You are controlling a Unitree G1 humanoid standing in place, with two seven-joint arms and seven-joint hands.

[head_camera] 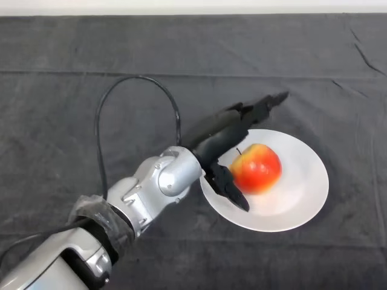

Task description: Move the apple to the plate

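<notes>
A red and yellow apple [257,168] rests on the left half of a white plate [302,187], stem up. My left hand [219,140] lies over the plate's left rim, right beside the apple. Its fingers [266,104] stretch straight out past the apple's far side, and the thumb [233,188] points down along the apple's near left side. The hand is open; whether the palm touches the apple I cannot tell.
The table is covered by a dark cloth [72,90] with a few creases at the far right. My silver-grey forearm [151,187] crosses in from the lower left.
</notes>
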